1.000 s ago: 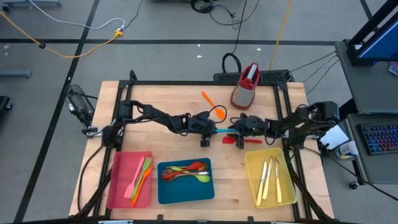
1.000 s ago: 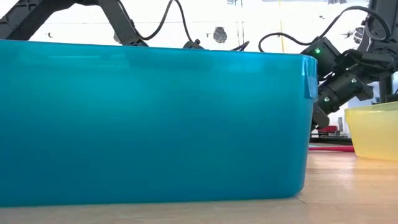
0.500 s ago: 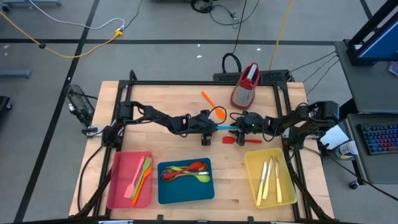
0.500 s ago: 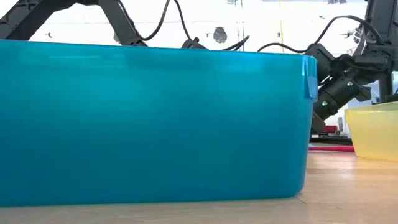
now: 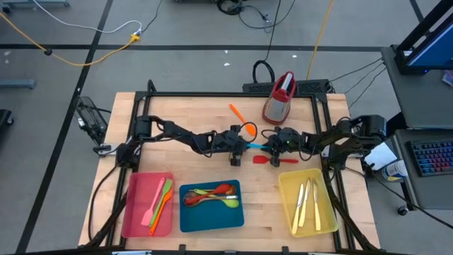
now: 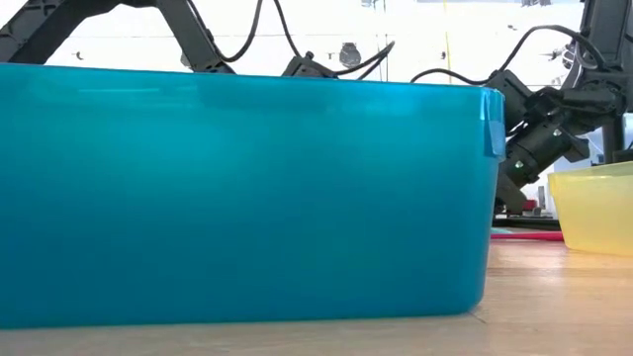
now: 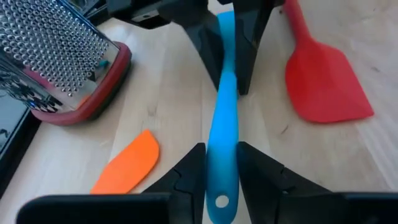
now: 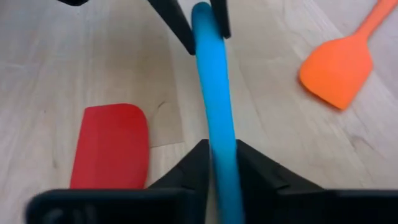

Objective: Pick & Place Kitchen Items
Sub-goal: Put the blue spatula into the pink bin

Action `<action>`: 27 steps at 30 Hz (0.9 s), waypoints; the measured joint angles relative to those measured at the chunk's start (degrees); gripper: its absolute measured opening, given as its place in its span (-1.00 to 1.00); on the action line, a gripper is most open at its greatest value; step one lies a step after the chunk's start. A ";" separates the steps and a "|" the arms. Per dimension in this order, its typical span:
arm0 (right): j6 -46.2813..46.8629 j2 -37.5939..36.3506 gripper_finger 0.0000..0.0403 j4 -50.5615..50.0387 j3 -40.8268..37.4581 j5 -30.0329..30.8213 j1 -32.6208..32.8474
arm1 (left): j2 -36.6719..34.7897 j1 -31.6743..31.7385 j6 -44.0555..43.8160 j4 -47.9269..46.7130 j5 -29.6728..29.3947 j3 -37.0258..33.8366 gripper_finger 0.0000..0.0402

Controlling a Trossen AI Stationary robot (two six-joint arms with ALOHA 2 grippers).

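Tools [image 7: 221, 171] [image 8: 219, 163] both clamping blue spatula [image 7: 221, 134]

Both arms meet mid-table — left claw [image 5: 245, 146] and right claw [image 5: 267, 146] each clamped.

A light wooden table [image 5: 205, 113] with a black frame stands on a grey floor [image 5: 71, 78] crossed by dark lines. At about ten o'clock from the table a yellow cable [image 5: 85, 55] runs over the floor to a white plug [image 5: 134, 34]. At twelve o'clock black cables [image 5: 241, 8] lie coiled. At three o'clock stands a grey desk [image 5: 425, 152] with a keyboard [image 5: 433, 157]; at two o'clock, a blue screen [image 5: 433, 35]. In the low view the room beyond is brightly lit, its details washed out.
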 joint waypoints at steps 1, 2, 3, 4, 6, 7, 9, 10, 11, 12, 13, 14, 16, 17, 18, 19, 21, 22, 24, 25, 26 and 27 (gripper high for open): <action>0.00 0.00 -0.77 0.00 0.00 -0.09 0.02 | 0.00 0.02 0.05 -0.09 -0.02 0.00 -0.56; -0.02 0.00 -0.82 0.00 -0.02 -0.15 0.04 | 0.00 0.02 0.12 -0.13 -0.15 0.00 -0.56; -0.04 0.00 -0.87 0.00 -0.02 -0.15 0.04 | 0.00 0.04 0.13 -0.13 -0.27 0.00 -0.56; -0.04 0.00 -0.88 0.01 -0.02 -0.18 0.04 | 0.00 0.06 0.09 -0.11 -0.30 0.00 -0.56; -0.22 0.00 -0.88 0.00 -0.02 -0.18 0.04 | -0.02 0.07 -0.56 -0.13 -0.27 0.00 -0.56; -0.35 0.00 -0.88 0.00 -0.02 -0.18 0.04 | -0.03 0.07 -1.23 -0.16 -0.12 0.00 -0.56; -0.44 0.00 -0.87 0.00 -0.02 -0.20 0.04 | -0.04 0.11 -2.77 -0.20 0.74 0.00 -0.56; -0.46 0.00 -0.86 0.01 -0.04 -0.20 0.04 | -0.04 0.15 -3.78 -0.22 1.35 0.00 -0.56; -0.46 0.00 -0.85 0.11 -0.04 -0.20 0.04 | -0.04 0.15 -4.99 -0.24 1.90 0.00 -0.56; -0.45 0.00 -0.84 0.33 -0.06 -0.24 0.06 | -0.04 0.17 -6.31 -0.24 2.22 0.00 -0.56; -0.47 0.02 -0.83 0.75 -0.12 -0.26 0.06 | -0.04 0.18 -7.57 -0.28 2.35 0.00 -0.56; -0.67 0.06 -0.83 1.18 -0.16 -0.29 0.10 | -0.04 0.16 -8.75 -0.41 2.38 0.00 -0.56; -1.77 0.14 -0.85 2.31 -0.26 -0.24 0.40 | -0.07 0.21 -10.31 -0.75 2.47 0.00 -0.56; -2.72 0.18 -0.86 2.84 -0.29 -0.21 0.64 | -0.07 0.26 -10.81 -1.04 2.67 0.00 -0.56; -3.60 0.20 -0.87 3.45 -0.35 -0.01 0.96 | -0.10 0.26 -11.24 -1.32 2.77 0.00 -0.56; -4.45 0.24 -0.87 3.83 -0.37 0.11 1.28 | -0.15 0.26 -11.60 -1.50 2.82 0.00 -0.56; -5.77 0.24 -0.87 3.97 -0.37 0.47 1.89 | -0.17 0.20 -11.80 -1.62 3.08 0.00 -0.56; -6.09 0.24 -0.87 3.85 -0.37 0.60 2.16 | -0.17 0.20 -11.76 -1.70 3.52 0.00 -0.56; -6.29 0.24 -0.86 3.72 -0.37 0.52 2.44 | -0.17 0.22 -11.78 -1.78 4.69 0.00 -0.56; -6.33 0.24 -0.85 3.74 -0.37 0.53 2.63 | -0.17 0.22 -11.87 -1.81 5.08 0.00 -0.56; -6.62 0.24 -0.85 3.82 -0.37 0.54 2.75 | -0.17 0.24 -11.89 -1.85 5.36 0.00 -0.56; -7.16 0.24 -0.84 3.97 -0.37 0.53 2.84 | -0.17 0.24 -11.89 -1.88 5.75 0.00 -0.56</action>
